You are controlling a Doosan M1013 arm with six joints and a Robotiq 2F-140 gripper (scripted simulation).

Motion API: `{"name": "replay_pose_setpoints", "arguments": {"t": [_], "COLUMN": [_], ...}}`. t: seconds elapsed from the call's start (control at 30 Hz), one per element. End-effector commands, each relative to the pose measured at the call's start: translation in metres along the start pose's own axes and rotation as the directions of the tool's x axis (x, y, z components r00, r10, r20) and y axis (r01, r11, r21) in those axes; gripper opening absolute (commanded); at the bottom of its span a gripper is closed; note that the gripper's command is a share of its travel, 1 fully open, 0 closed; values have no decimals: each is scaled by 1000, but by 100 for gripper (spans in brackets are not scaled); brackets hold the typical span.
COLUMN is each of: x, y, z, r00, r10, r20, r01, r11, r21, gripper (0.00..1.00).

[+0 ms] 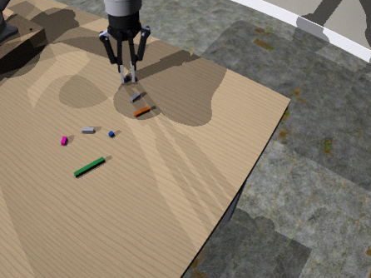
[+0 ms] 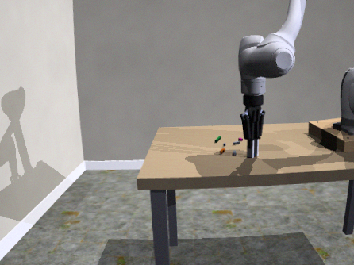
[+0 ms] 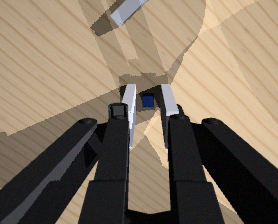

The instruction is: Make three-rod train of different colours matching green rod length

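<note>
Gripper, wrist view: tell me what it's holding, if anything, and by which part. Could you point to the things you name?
Nothing is held. A blue rod (image 1: 128,78) (image 3: 148,101) sits between the fingers of the gripper (image 1: 128,81) (image 2: 252,156) (image 3: 148,98), with a gap on either side.

Rods on the table (image 1: 137,196) (image 2: 190,171) (scattered, apart).
</note>
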State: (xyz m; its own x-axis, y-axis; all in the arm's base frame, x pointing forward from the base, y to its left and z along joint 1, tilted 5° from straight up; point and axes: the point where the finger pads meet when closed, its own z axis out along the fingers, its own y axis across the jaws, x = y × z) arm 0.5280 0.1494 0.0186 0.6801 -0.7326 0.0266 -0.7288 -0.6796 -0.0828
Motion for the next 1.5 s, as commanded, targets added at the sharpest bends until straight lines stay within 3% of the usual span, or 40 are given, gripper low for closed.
{"name": "replay_pose_setpoints", "arguments": {"t": [0.0,0.1,0.13,1.27,1.47], "x": [0,0,0,0,0], "y": [0,0,0,0,0], "z": [0,0,0,0,-14], "r00": [1000,1000,1000,1000,1000], "r10": [0,0,0,0,0], "r20": [0,0,0,0,0], "r01": [0,0,0,0,0], "r11": [1000,1000,1000,1000,1000], "r21": [0,0,0,0,0], "gripper": [15,15,3,3,3]}}
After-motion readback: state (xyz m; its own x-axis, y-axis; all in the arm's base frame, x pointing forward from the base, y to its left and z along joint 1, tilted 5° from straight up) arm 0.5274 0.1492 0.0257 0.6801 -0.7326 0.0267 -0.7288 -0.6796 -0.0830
